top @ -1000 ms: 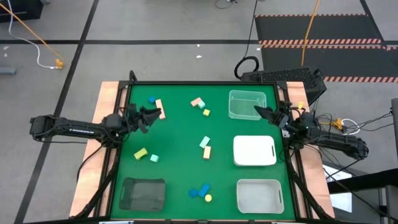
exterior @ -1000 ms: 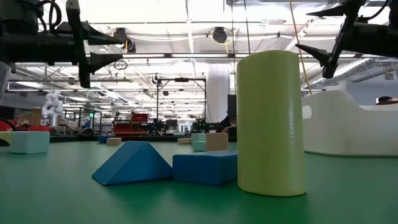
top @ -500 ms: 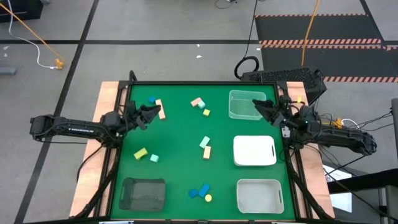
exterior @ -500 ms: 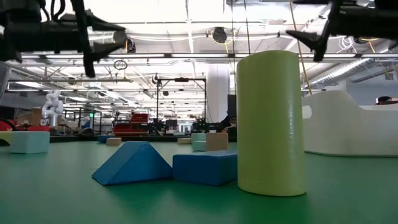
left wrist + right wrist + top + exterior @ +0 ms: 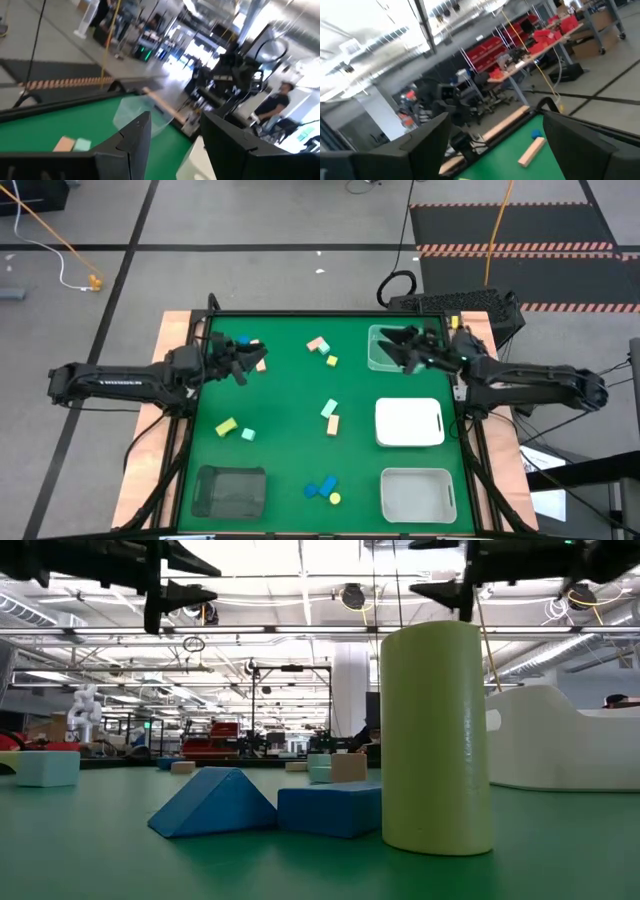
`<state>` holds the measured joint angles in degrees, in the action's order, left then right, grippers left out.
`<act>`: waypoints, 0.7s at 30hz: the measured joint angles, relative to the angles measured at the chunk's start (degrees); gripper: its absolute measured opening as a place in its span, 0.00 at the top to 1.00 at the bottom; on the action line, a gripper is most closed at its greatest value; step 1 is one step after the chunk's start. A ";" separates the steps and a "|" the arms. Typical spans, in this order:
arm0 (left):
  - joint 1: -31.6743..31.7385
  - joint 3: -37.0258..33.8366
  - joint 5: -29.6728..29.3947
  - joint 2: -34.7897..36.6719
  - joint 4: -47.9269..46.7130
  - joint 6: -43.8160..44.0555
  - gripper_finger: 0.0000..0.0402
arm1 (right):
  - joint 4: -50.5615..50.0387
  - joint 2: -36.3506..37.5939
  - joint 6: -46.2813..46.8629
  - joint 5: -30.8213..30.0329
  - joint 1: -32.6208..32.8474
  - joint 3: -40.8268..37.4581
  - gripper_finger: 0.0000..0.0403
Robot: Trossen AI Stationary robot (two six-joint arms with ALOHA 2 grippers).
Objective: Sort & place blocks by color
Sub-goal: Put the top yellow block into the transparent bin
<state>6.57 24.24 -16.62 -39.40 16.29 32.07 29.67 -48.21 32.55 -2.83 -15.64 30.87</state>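
Seen from above, the left gripper (image 5: 247, 358) hangs over the far-left part of the green table (image 5: 285, 430), its fingers a modest way apart with nothing between them; a blue block (image 5: 243, 339) and a salmon pink bar (image 5: 257, 352) lie just beside its tips, the bar partly hidden under them, and contact cannot be told. Across the table, the right gripper (image 5: 393, 342) reaches over the clear tray (image 5: 398, 349) at the far right, fingers spread wide and empty. Between the two arms, a salmon pink block (image 5: 318, 344), a mint green block (image 5: 324, 351) and a yellow block (image 5: 332, 361) sit together at the far middle, well apart from either gripper. A mint green piece (image 5: 328, 409) rests against another salmon pink bar (image 5: 333, 424) at the centre. A yellow piece (image 5: 226, 426) and a mint green cube (image 5: 248, 435) lie near the left side, below the left arm. Two blue blocks (image 5: 321, 486) and a yellow cylinder (image 5: 335, 499) cluster at the near edge, between the dark tray (image 5: 229, 491) and the near white tray (image 5: 417, 494). A white lidded tray (image 5: 409, 423) sits at mid-right. At table height, the yellow cylinder towers in front, a blue wedge (image 5: 212, 803) and blue slab (image 5: 329, 809) touching beside it.
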 joint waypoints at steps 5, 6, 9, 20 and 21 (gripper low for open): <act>0.00 2.97 0.00 0.01 -6.61 2.44 0.57 | -0.72 -9.00 -1.16 0.09 0.04 5.71 0.23; 0.00 3.24 0.00 0.02 -7.24 2.38 0.57 | -1.67 -10.89 -1.73 0.08 0.23 6.99 0.23; 0.00 3.31 0.02 0.00 -8.20 2.10 0.57 | -3.03 -16.23 -3.33 0.05 1.15 10.62 0.23; 0.04 3.31 0.02 0.02 -8.26 2.36 0.57 | -25.50 -30.19 -12.30 -4.86 5.18 26.63 0.23; 0.04 3.31 0.03 0.04 -8.27 2.36 0.57 | -27.79 -31.27 -12.70 -5.93 5.38 28.07 0.23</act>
<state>6.61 27.55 -16.59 -39.35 8.02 34.44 1.88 -79.49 19.85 -8.76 -10.26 58.94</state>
